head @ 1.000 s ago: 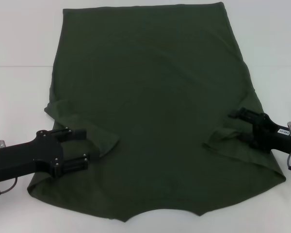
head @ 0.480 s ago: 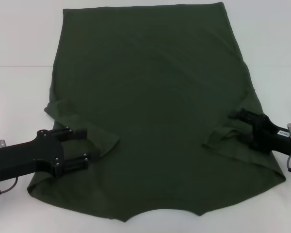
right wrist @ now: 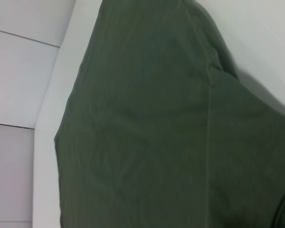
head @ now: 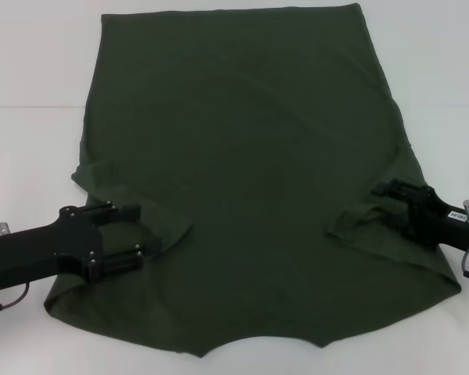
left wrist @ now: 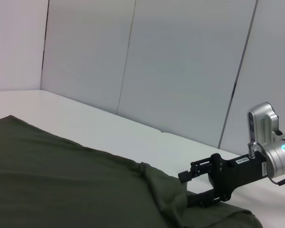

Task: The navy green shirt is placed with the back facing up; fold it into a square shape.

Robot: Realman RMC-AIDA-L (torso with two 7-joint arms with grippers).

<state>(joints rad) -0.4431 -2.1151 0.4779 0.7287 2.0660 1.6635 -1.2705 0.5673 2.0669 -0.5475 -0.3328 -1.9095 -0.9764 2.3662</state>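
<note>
A navy green shirt [head: 246, 180] lies spread flat on a white surface [head: 31, 62]. Left pincer [head: 129, 234] gapes wide around the folded-in left sleeve; right pincer [head: 387, 205] starts closing on the right sleeve's fabric. Likely soft, light, limp — best gripped at edges.

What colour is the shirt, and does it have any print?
The shirt is plain dark olive green with no print visible, seen best in the head view.
</note>
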